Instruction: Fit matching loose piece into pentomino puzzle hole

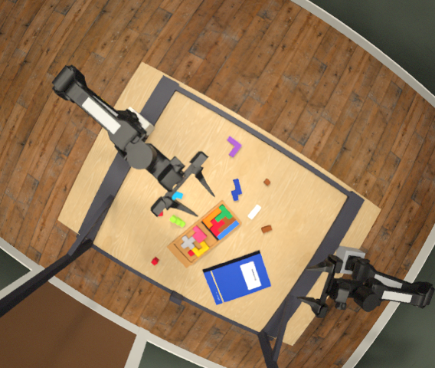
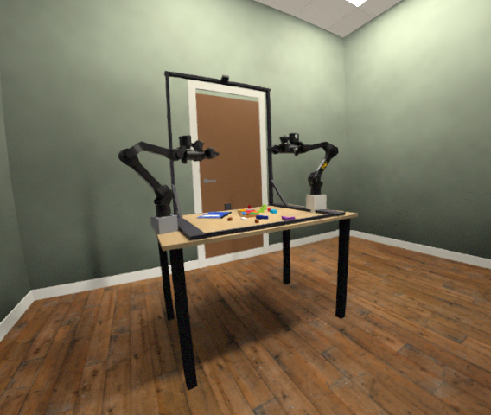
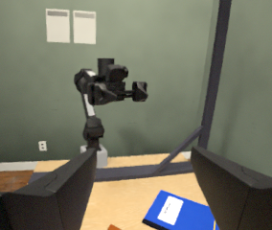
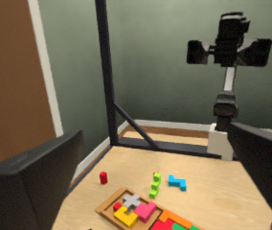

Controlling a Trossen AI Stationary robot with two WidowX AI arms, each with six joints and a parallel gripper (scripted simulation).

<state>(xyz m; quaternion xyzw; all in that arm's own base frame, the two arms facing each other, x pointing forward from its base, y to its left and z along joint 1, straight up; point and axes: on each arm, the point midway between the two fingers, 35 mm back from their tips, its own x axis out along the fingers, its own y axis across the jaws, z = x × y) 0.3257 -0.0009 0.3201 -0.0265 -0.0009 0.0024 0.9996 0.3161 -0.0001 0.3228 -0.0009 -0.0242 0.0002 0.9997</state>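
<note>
The wooden puzzle board [image 1: 204, 233] lies in the middle of the table, right way up. Its far field holds orange, green, red, brown and blue pieces. Its near field holds grey, pink, yellow and red pieces, with a bare gap at its outer corner [image 1: 179, 248]. Loose pieces lie around it: lime green [image 1: 177, 220], cyan [image 1: 177, 195], dark blue [image 1: 236, 189] and purple [image 1: 233, 144]. My left gripper [image 1: 204, 204] is open and empty, raised high above the table. My right gripper [image 1: 309, 285] is open and empty, raised over the table's end. The right wrist view shows the board [image 4: 146, 213], the green piece [image 4: 154, 185] and the cyan piece [image 4: 176, 182].
A blue notebook [image 1: 237, 277] lies beside the board; it also shows in the left wrist view [image 3: 176, 213]. A white block [image 1: 254, 211], two brown blocks [image 1: 266, 182] [image 1: 266, 228] and a red cylinder [image 1: 155, 260] are scattered about. A dark frame borders the table.
</note>
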